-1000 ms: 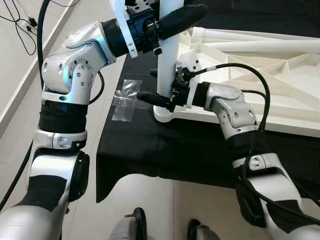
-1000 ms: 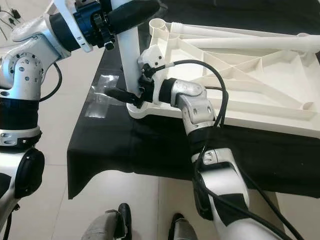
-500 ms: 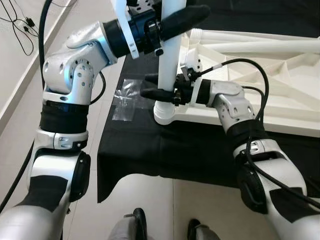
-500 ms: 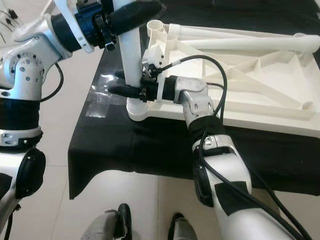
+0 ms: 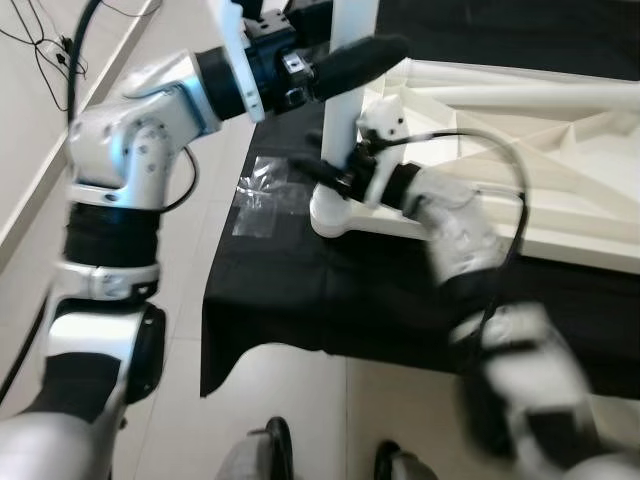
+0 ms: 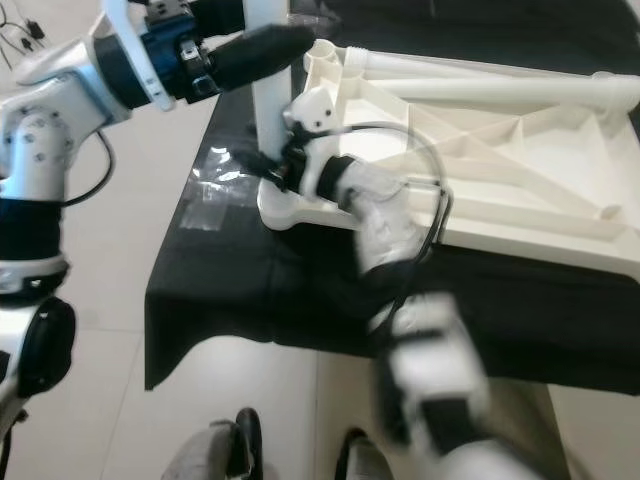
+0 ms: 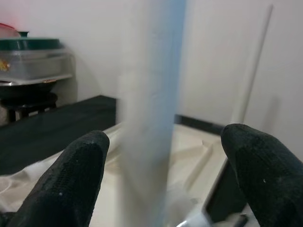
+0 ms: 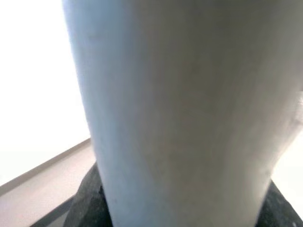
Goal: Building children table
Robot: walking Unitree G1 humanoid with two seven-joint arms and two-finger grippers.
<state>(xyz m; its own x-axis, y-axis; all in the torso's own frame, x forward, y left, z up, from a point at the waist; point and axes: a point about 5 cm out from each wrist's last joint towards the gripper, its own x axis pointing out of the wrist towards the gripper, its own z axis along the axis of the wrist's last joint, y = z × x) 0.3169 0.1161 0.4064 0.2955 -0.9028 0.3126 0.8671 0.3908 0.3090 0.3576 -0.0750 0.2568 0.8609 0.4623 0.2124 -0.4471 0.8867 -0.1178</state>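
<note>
A white table top point(image 5: 560, 160) lies upside down on a black cloth point(image 5: 300, 290). A white table leg point(image 5: 350, 110) stands upright in the socket at its near left corner. High on the leg, my left gripper point(image 5: 352, 50) is open, one black finger on each side; the left wrist view shows gaps between the fingers point(image 7: 80, 175) and the leg point(image 7: 151, 109). Lower down, just above the socket, my right gripper point(image 5: 335, 175) is shut on the leg. Its arm is blurred. The leg point(image 8: 180, 104) is very close in the right wrist view.
Two more white legs point(image 6: 480, 85) lie along the far side of the table top. A clear plastic bag point(image 5: 262, 190) lies at the cloth's left edge. Cables point(image 5: 40, 30) trail over the tiled floor at far left. A green-lidded container point(image 7: 33, 56) stands in the background.
My right gripper has shifted a little sideways just above the socket, and that arm is still moving. The left gripper has stayed high on the leg.
</note>
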